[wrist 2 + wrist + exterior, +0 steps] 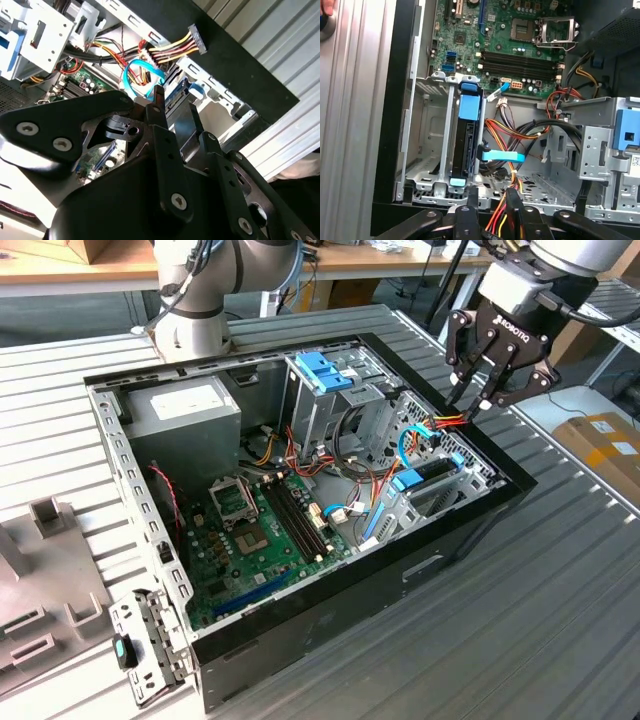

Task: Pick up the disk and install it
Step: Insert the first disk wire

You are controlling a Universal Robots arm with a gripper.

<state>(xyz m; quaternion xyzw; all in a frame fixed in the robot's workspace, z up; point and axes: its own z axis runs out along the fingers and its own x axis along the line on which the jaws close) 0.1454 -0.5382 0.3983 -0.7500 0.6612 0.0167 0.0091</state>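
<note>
Disk (465,146) stands on edge in a slot of the low metal bay (426,125) at one end of the open computer case (350,590), its light-blue carrier frame (470,107) facing up (a second blue piece caps its far end). In the exterior view the disk (428,472) sits against the case wall on the exterior view's right, well apart from the blue bracket (325,370) on the tall drive cage. A flat light-blue cable (503,156) runs from beside the disk toward the middle of the case.

The gripper (478,405) hangs above that corner of the case, over the rim, with its fingers drawn to a narrow gap and nothing clearly between them. A bundle of yellow, red and black wires (450,421) ends in a black plug (197,40) lying just under the fingertips. In the first wrist view the wires (502,220) appear between the two fingers (472,202), though whether they touch is hard to tell. The green motherboard (260,530) fills part of the case floor.
</note>
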